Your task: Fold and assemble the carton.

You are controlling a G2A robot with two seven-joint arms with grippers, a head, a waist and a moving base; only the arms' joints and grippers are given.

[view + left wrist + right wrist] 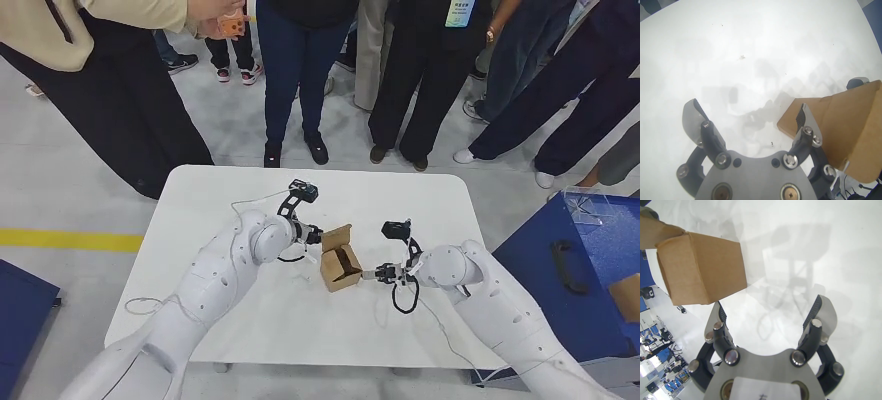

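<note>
carton [340,268] sits mid-table [200,210], well in from every edge. Body is squared up, mouth open, one flap [337,238] standing up on the side toward the far edge. left gripper [749,113]: jaws spread wide, nothing between them. One finger [803,117] overlaps a carton panel, and I can't tell whether it touches or just sits in front. right gripper [769,309]: also spread and empty, just beside the carton on the opposite side, one fingertip [721,311] close to a lower corner of the box. My read is that the step in hand is bracing the body from both sides so the flaps can be folded in. To do it well, use one gripper as a backstop flat against a side wall and work the flap with the other. Push near the flap's free edge, not at the crease, and keep the force low. The box looks light, and I'd expect it to skate or rack out of square on that smooth top. Unknowns: the bottom closure is hidden, so I can't say if the base is locked. The inside is dark from above, so the count of flaps left is unclear. The left wrist view cuts the carton off at the frame edge.
</note>
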